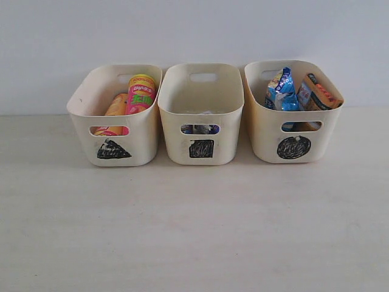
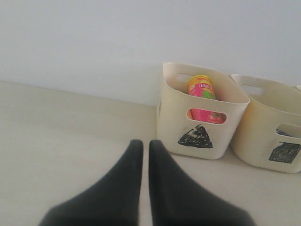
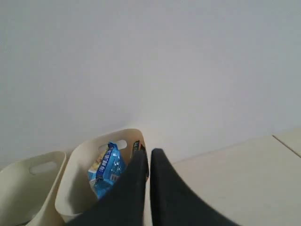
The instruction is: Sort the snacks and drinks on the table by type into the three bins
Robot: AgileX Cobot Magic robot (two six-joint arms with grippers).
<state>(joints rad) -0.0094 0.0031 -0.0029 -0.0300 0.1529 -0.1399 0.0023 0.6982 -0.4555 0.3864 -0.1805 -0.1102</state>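
My left gripper [image 2: 142, 143] and right gripper [image 3: 149, 153] are both pressed together, holding nothing. On the table [image 1: 194, 231] in the exterior view: triangle bin [image 1: 115, 118] at 10 o'clock holds the pink can [image 1: 141, 92] and yellow can [image 1: 115, 106]. Square bin [image 1: 201, 115] at 12 holds the cartons [image 1: 199, 129], visible only through its slot; circle bin [image 1: 293, 112] at 2 holds the blue bag [image 1: 281, 90] and orange bag [image 1: 319, 94].
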